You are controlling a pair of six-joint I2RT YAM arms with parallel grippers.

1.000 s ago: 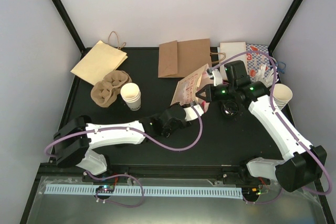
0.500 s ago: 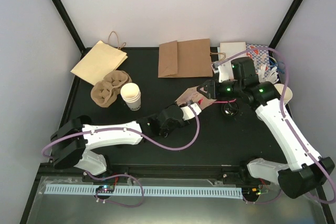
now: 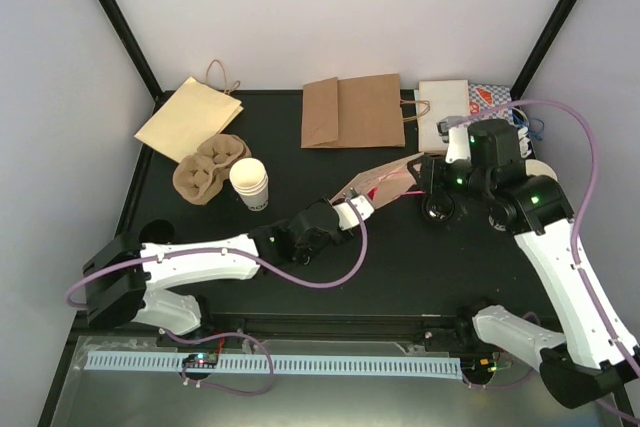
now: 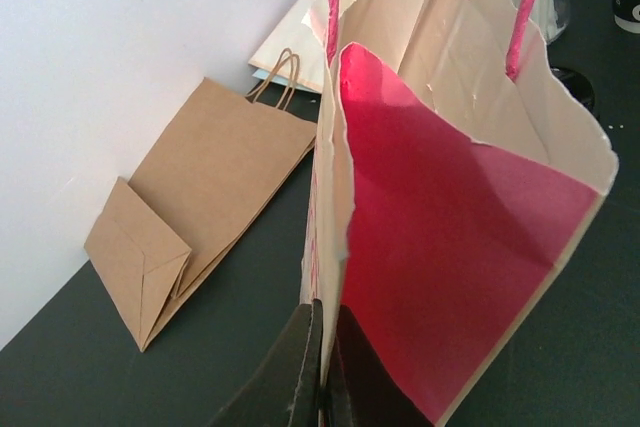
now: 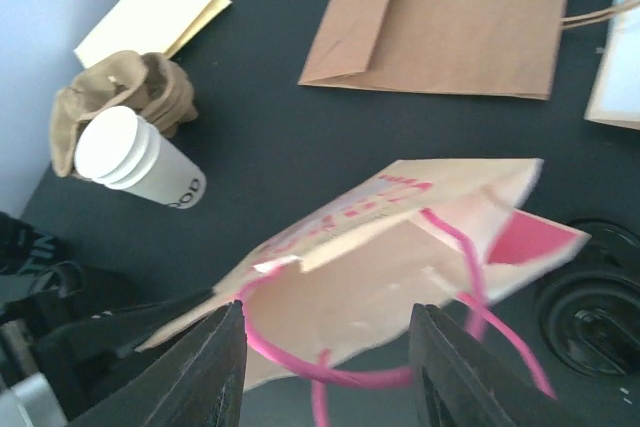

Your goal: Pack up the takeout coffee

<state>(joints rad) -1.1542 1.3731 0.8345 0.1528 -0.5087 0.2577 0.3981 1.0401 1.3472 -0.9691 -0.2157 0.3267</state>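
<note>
White walls close round a black worktop (image 3: 400,257), where a paper bag (image 3: 385,182) with a pink outer side leans at mid-worktop, mouth toward the right edge. The left fingers (image 4: 290,387) are pinched shut on one thin wall of that bag. The right fingers (image 5: 205,367) stand apart above its pink handles (image 5: 460,257), gripping nothing. The takeout coffee (image 3: 250,184) sits toward the back-left corner, just beside the pulp trays (image 3: 205,167) and well apart from the bag. One small pinch could tear or slip, letting the bag flop. The right fingers could snag a handle loop, dragging the bag onto the black lids (image 3: 438,210).
</note>
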